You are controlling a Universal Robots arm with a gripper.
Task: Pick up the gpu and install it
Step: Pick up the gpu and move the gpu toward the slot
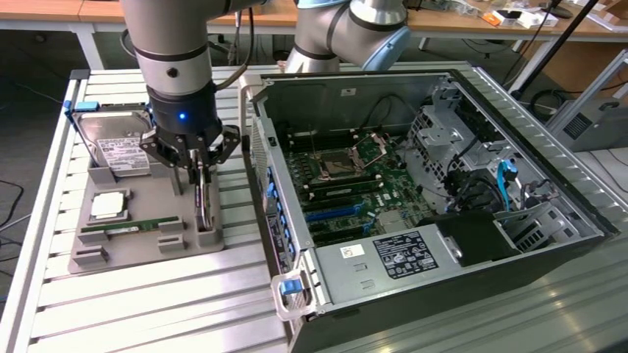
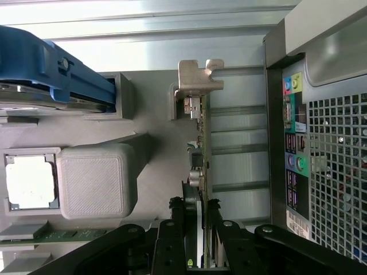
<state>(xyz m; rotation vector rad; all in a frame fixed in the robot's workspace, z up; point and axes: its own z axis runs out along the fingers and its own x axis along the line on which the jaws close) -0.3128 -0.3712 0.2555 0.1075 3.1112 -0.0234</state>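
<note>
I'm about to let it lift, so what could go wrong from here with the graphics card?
The claw grips the gpu at the end far from its metal bracket, so it might tilt or bind in the gray holder. The computer case wall stands close; the card could clip it.

Matt plastic tray (image 1: 137, 187), ribbed metal table (image 1: 147, 309), dull metal bracket (image 2: 198, 77) on gpu (image 2: 202, 154).
</note>
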